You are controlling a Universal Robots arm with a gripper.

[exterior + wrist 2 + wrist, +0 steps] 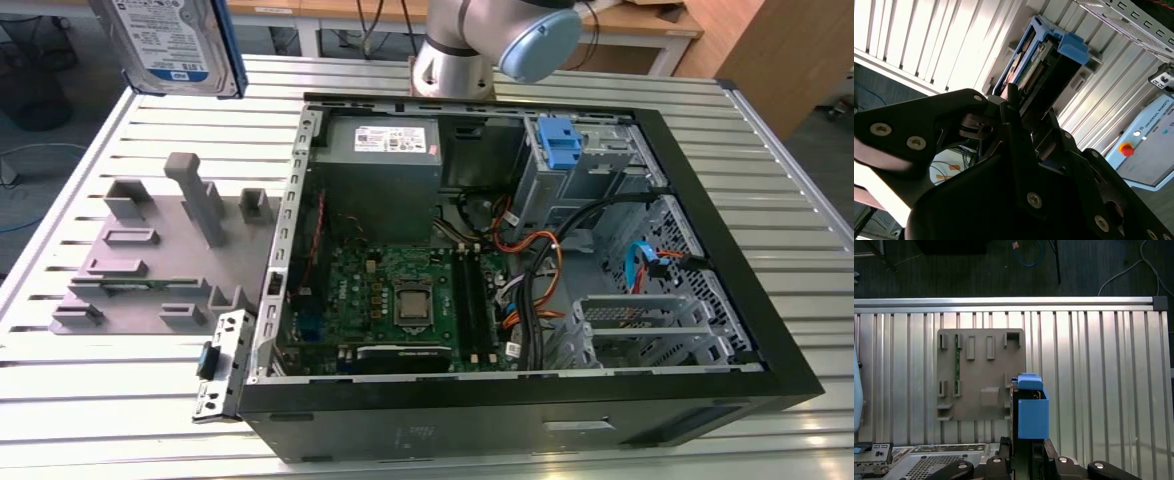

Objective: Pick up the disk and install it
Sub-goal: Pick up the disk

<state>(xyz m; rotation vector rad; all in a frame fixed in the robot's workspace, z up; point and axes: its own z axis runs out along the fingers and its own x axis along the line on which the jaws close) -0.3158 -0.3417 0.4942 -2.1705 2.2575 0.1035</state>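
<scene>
Exterior view first: the disk [174, 40], a flat silver metal hard drive with a white-and-blue label in a blue plastic carrier, is up in the air on the exterior view's left, standing on edge with the label facing the camera. It's over the far corner of the slatted aluminium table [80, 420], above and behind the grey plastic fixture plate [147, 260] with its upright posts. It's off to the side of the open black computer case [534, 420], touching neither.

In the second wrist view I can see the black gripper [1021, 107] with the disk [1046, 62] sticking straight out from between its jaws. They're closed on the near end of the drive, one on each flat side, and the blue carrier tab is at the far end. The first wrist view looks straight down past the gripper [1025, 454]. The disk [1032, 412] hangs edge-on above the table, its far end just beside the edge of the fixture plate [981, 375].

Inside the case there's a green motherboard [400, 290], a grey power supply box [387, 150] and a blue plastic bracket [561, 145] at the drive bay.
</scene>
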